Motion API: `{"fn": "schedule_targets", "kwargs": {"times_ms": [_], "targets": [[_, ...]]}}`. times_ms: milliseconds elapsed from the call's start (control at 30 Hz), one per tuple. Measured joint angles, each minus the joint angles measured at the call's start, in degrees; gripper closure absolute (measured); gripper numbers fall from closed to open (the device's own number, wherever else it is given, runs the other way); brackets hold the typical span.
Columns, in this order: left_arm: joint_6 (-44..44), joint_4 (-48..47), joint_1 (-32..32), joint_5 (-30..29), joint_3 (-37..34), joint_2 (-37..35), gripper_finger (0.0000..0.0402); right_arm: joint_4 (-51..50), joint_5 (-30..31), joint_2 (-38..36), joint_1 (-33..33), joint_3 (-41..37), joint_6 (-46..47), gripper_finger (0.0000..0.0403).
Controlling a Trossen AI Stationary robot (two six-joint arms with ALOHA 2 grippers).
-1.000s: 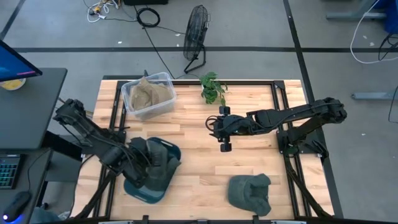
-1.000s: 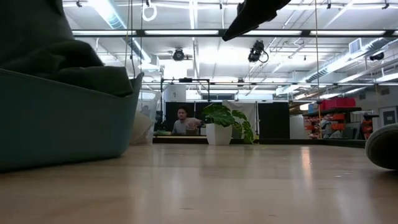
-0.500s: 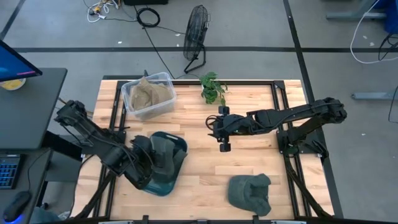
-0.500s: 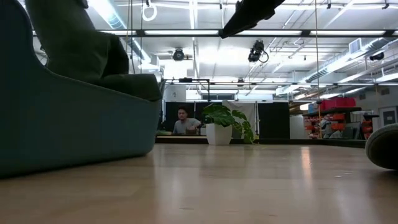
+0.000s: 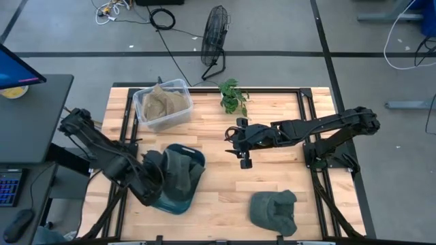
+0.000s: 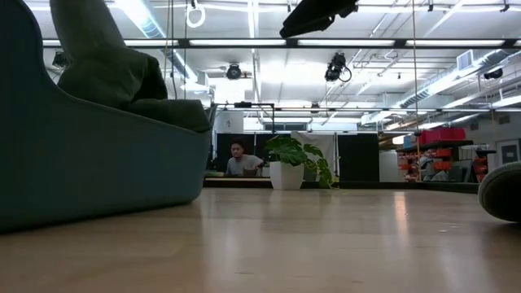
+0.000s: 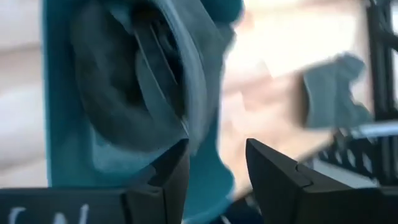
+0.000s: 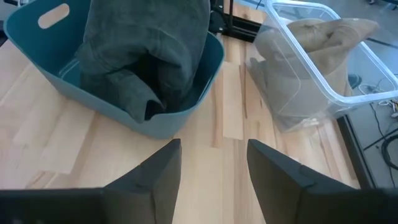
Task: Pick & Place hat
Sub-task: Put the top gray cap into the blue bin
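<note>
A: Start big — the table (image 5: 218,170)?

B: Wooden, with a teal bin (image 5: 178,187) just in front of the left end effector (image 7: 214,165), which sits at the bin's rim. A dark green hat (image 5: 178,171) lies slumped inside the bin. The left fingers stand apart with nothing between them; the wrist view looks down into the bin.

A: And the right arm?

B: The right end effector (image 5: 243,158) hangs over the middle of the table, well apart from the bin, fingers spread and empty. From it, a clear tub (image 5: 162,103) holding tan cloth lies beyond the bin, near a small potted plant (image 5: 233,95).

A: Any other hat?

B: Yes — a second green hat (image 5: 274,209) lies on the table, near the right end effector and untouched.

A: What could go wrong?

B: The hat in the bin is heaped high against one wall, so I judge it could spill over if the left arm nudges the bin on withdrawing. The loose hat is soft and crumpled; a pinch may catch only a fold and let it slip.
</note>
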Motion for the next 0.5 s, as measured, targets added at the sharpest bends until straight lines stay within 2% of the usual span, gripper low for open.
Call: {"fn": "schedule_targets", "kwargs": {"times_ms": [167, 267, 400, 500], "targets": [[-0.13, -0.19, -1.04, 3.81, 5.58, -0.02, 0.0243, 0.02, 0.00, 0.00, 0.00, 0.00, 0.00, 0.0216], [2.68, -2.28, -0.86, 1.19, 7.88, 0.00, 0.0266, 0.02, -0.02, 0.00, 0.00, 0.00, 0.00, 0.0216], [5.34, -9.77, 2.60, -4.33, 8.45, 0.01, 0.0326, 0.05, -0.01, 0.00, 0.00, 0.00, 0.00, 0.0216], [6.06, -17.42, 6.99, -5.29, 8.44, 0.04, 0.0383, 0.24, -0.02, 0.00, 0.00, 0.00, 0.00, 0.0216]]}}
